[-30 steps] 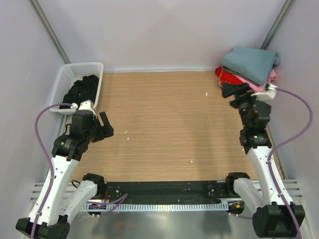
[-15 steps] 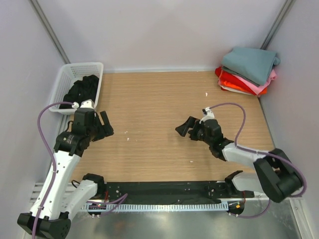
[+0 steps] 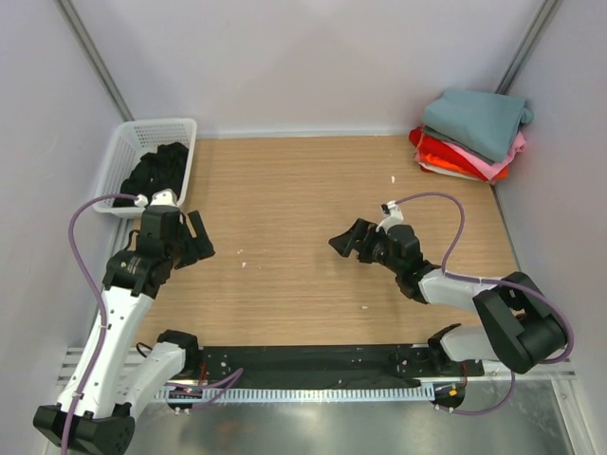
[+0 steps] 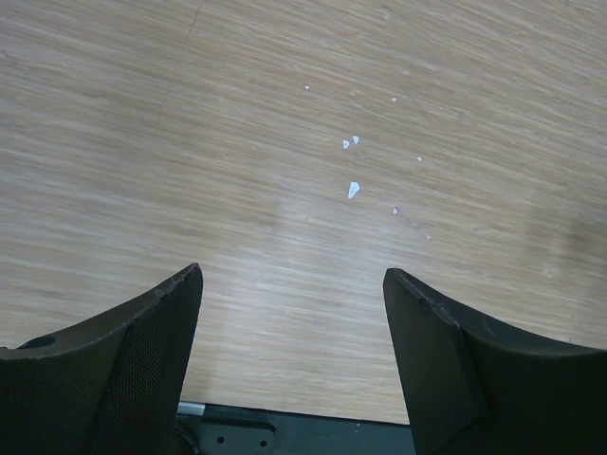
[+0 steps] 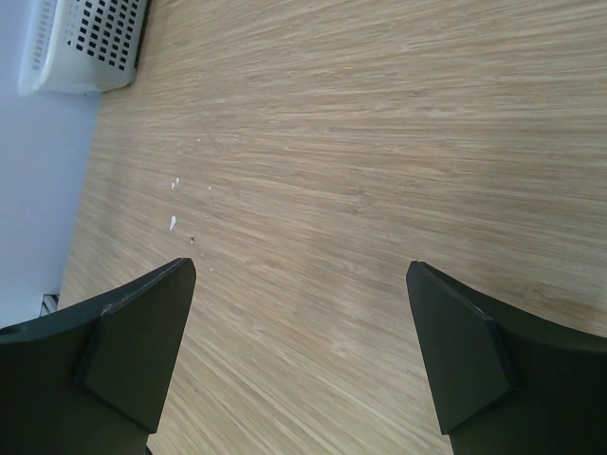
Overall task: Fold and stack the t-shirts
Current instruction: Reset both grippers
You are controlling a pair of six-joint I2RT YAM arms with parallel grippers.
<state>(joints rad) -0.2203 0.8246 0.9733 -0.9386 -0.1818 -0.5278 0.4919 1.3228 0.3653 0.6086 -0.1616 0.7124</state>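
At the upper right of the top view, four t-shirts already sit folded in a stack. The blue-grey t-shirt (image 3: 474, 118) is on top, and the edges of a pink t-shirt (image 3: 495, 167), a red t-shirt (image 3: 434, 147) and an orange t-shirt (image 3: 457, 170) show beneath it.

Upper left, the white basket (image 3: 126, 140) holds a crumpled heap of black cloth (image 3: 156, 171). I take this for at least one t-shirt not yet folded; whether it is one garment or several cannot be told from here. Between basket and stack, the wooden surface (image 3: 303, 190) carries no shirt.

The left claw (image 3: 200, 239) hangs at the left of the frame just below the basket, jaws apart and gripping nothing. Its wrist view shows only wood between the fingers. The right claw (image 3: 347, 239) sits low near the middle of the frame, jaws spread wide, likewise holding nothing.

By my judgement most of the job is done. What remains is to lift the dark cloth out of the basket, spread and fold it on the surface, and set it on the stack.
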